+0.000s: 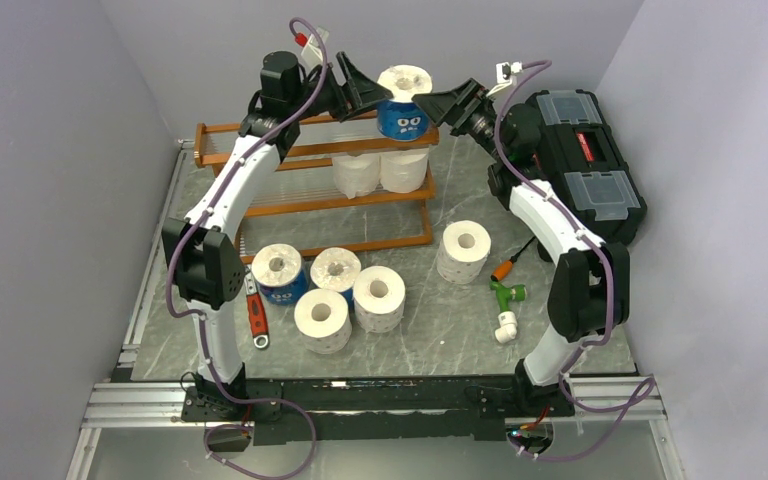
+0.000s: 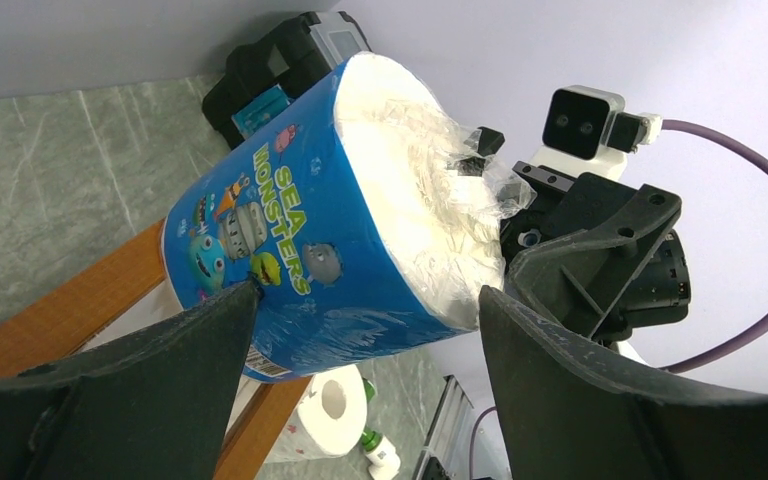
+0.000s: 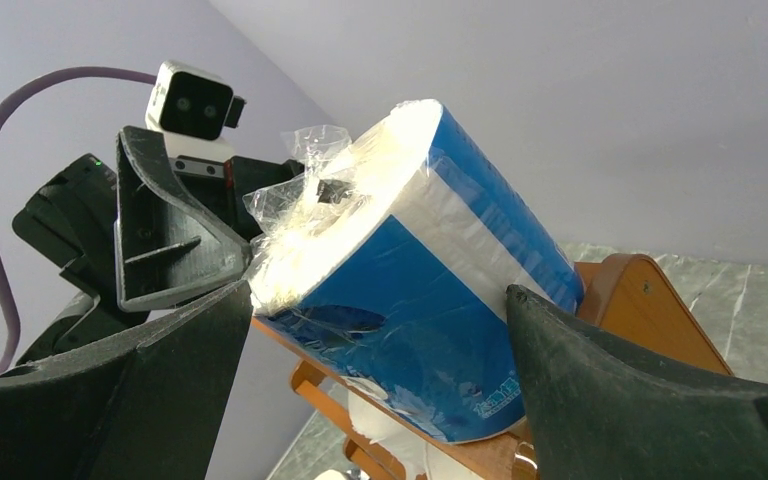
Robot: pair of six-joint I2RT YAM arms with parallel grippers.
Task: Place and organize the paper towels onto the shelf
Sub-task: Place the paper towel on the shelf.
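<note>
Standing nearest the arms on the grey table (image 1: 430,335) are five loose rolls (image 1: 378,296) (two of them blue-wrapped), a red wrench (image 1: 256,318) and a green fitting (image 1: 506,297). Behind them, two white rolls (image 1: 403,170) sit side by side on the middle tier of the wooden shelf (image 1: 300,207). On its top tier a blue-wrapped roll (image 1: 405,115) stands between the left gripper (image 1: 370,88) and right gripper (image 1: 432,102), both spread wide and gripping nothing. Whether any finger brushes the wrapper is unclear.

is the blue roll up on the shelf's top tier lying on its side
No, the blue-wrapped roll stands upright on the shelf's top tier, its hollow core facing up.
</note>
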